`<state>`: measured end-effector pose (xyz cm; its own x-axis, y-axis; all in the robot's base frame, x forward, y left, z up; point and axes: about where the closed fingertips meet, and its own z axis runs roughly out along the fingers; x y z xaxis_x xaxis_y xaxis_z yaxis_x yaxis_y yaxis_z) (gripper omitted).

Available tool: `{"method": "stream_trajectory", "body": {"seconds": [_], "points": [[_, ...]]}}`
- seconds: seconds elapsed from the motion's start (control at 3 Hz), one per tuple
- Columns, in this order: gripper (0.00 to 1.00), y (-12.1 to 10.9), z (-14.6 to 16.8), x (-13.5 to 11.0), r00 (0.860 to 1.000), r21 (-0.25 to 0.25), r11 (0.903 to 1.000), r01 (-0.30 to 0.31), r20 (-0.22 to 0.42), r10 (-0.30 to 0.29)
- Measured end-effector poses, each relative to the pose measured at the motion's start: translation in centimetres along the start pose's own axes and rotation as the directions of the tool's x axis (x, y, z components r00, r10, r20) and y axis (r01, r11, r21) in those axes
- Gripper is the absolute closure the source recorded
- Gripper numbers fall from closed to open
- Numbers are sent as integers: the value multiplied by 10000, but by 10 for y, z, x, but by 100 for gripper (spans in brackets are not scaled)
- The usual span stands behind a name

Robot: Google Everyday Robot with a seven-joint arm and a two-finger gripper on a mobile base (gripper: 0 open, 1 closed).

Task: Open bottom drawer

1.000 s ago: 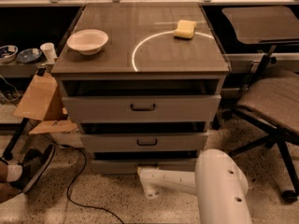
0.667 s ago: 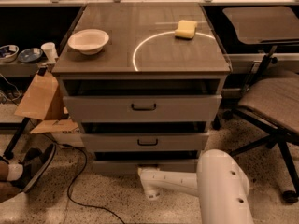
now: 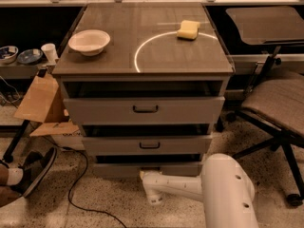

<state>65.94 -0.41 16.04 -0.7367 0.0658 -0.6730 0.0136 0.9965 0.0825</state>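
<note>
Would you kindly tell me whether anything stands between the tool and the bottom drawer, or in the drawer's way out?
Nothing visible lies between them: the tool is right at the bottom drawer front, near its middle. In front of the drawer, the robot's own arm sits low.

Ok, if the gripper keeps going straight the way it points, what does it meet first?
Probably the bottom drawer: the gripper sits low at the foot of the cabinet, aimed at that drawer's front. Depth is unclear; it may already touch.
</note>
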Motion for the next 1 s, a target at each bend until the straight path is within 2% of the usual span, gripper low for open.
{"method": "stream_trajectory", "body": {"seconds": [0.33, 1.0], "points": [[100, 8, -3, 13, 9998, -246, 9997, -64, -214, 58], [100, 13, -13, 24, 9995, -373, 9992, -119, -291, 108]]}}
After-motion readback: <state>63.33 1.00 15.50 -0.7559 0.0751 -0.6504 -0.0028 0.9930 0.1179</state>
